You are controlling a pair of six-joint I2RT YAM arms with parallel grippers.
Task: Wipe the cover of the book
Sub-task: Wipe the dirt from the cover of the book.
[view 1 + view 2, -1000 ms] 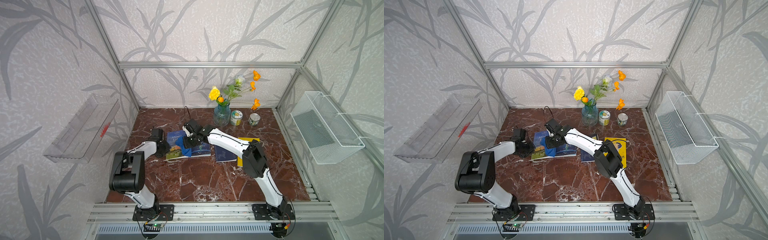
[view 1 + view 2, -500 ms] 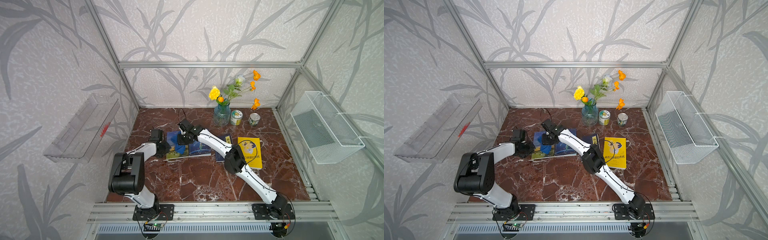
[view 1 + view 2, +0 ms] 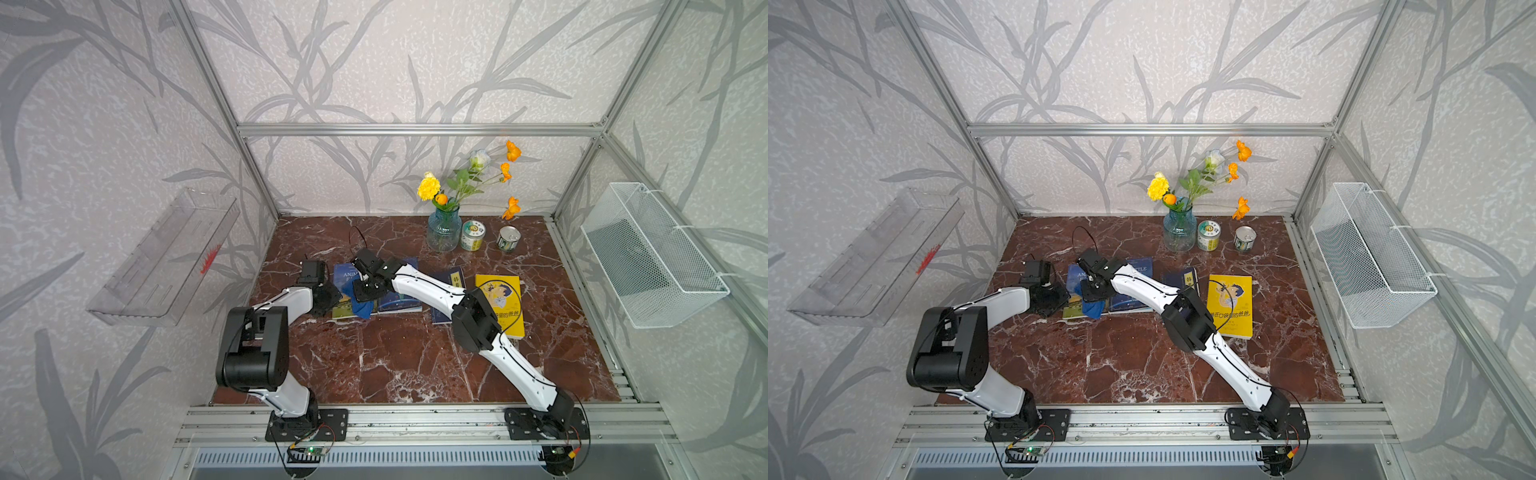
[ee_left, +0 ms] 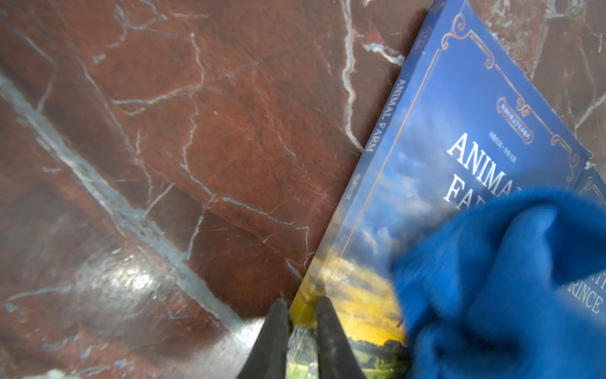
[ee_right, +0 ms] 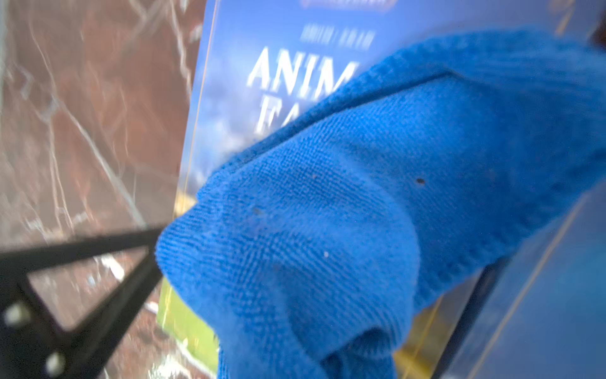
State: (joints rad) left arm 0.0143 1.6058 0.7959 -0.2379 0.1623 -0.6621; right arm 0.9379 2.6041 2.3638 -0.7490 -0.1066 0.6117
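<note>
The book (image 3: 348, 275) (image 3: 1077, 274) is a blue "Animal Farm" lying flat on the marble, its lower cover yellow and green. My right gripper (image 3: 366, 292) (image 3: 1095, 290) is shut on a blue cloth (image 3: 362, 308) (image 3: 1093, 308), which rests bunched on the cover's lower half. In the right wrist view the cloth (image 5: 328, 213) hides the fingers and part of the title on the book (image 5: 262, 49). My left gripper (image 4: 301, 315) (image 3: 332, 297) has its fingers nearly together at the book's near left corner, resting on the book (image 4: 426, 131) beside the cloth (image 4: 492, 279).
A second blue book (image 3: 399, 300) lies under my right arm, then a dark blue book (image 3: 454, 277) and a yellow one (image 3: 503, 291). A flower vase (image 3: 444, 232) and two cans (image 3: 473, 235) (image 3: 509, 239) stand at the back. A wire basket (image 3: 652, 257) hangs on the right wall.
My right gripper has carried the cloth leftward, then toward the front, down the cover, and the right elbow has swung left. The left arm has stayed where it was.
</note>
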